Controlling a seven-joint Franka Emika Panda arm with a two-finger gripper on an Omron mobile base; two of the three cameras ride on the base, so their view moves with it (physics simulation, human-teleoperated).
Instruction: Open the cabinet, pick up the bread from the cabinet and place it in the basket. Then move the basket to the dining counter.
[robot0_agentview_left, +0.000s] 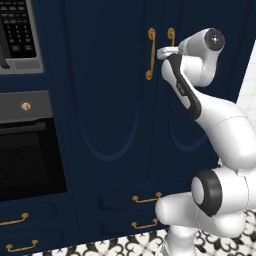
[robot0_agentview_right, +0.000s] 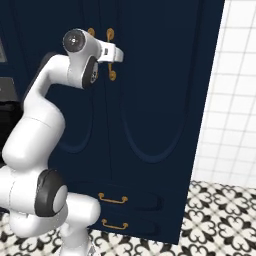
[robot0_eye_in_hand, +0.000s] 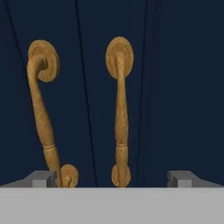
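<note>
navy cabinet (robot0_agentview_left: 115, 100) (brass handles (robot0_eye_in_hand: 120, 109)), black-white patterned floor (robot0_agentview_right: 215, 220)

The tall dark navy cabinet (robot0_agentview_left: 115, 100) runs off the top edge. The white arm hides most of its right brass handle (robot0_agentview_left: 171, 36). At nine o'clock, a black oven (robot0_agentview_left: 27, 155) is cropped.

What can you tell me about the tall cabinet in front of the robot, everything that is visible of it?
The cabinet is tall and dark navy, with two arched-panel doors, both shut. Each door bears a long curved brass handle by the middle seam, fixed on round plates. The surface looks like painted wood. The open gripper faces the handles closely, its fingertips to either side of them; it grips neither handle. Drawers with short brass pulls lie below.
</note>
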